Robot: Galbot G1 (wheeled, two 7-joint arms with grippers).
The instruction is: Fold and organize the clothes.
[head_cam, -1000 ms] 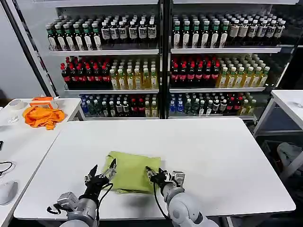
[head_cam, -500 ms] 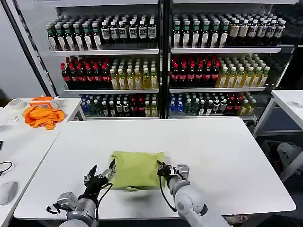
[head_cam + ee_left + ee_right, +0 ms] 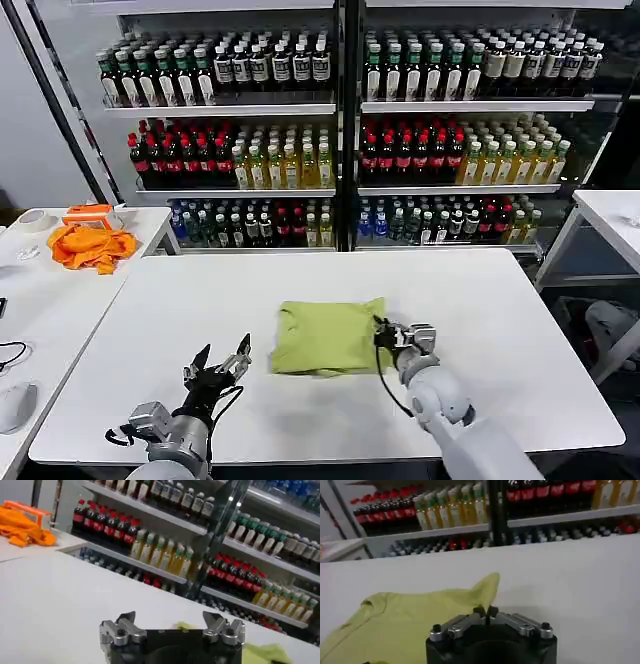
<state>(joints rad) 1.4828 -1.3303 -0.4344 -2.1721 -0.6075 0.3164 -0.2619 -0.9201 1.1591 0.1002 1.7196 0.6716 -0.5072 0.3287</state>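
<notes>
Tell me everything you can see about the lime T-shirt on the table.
The lime T-shirt is plain soft fabric with no print, folded into a rough, slightly rumpled rectangle. It lies flat on the white table, near the centre. The right claw is shut on its right edge, lifting a small peak of cloth. The left claw is open, apart from it.

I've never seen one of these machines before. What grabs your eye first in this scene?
Probably the folded lime T-shirt in the middle of the white table, with the right gripper pinching its edge. The left gripper hovers open near the table's front. Behind them, shelves of bottles fill the wall, and an orange cloth lies on a side table.
</notes>
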